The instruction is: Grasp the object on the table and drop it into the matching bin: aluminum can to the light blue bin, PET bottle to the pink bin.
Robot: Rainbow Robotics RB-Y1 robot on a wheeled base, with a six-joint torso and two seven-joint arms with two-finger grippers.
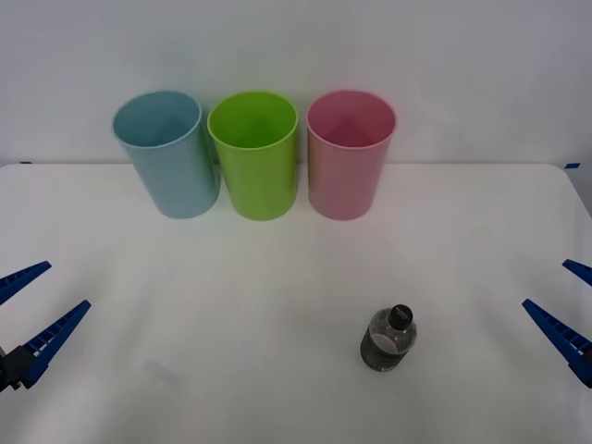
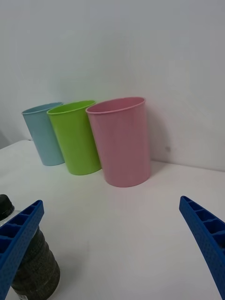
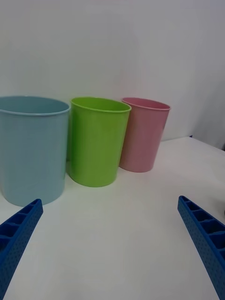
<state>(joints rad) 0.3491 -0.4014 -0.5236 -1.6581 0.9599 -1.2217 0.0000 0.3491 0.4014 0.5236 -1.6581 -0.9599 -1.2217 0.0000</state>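
The bottle (image 1: 388, 339) stands upright on the desk (image 1: 277, 296), lower right of centre in the front view, well apart from the three bins lined up along the top. The pink bin (image 1: 350, 166) is the rightmost of them, almost straight above the bottle in the frame; the green bin (image 1: 253, 154) sits in the middle and the blue bin (image 1: 168, 153) on the left, all close together. The right tool (image 1: 566, 310) waits at the right edge with its fingers spread apart, holding nothing; in its wrist view the bottle (image 2: 33, 267) shows just behind one finger. The left tool (image 1: 32, 310) hangs at the left edge, also spread and holding nothing.

Nothing is grasped yet. The bottle is small and round, so an off-centre approach could tip it or roll it away. The bins stand so close that a careless release could land it in the green bin.
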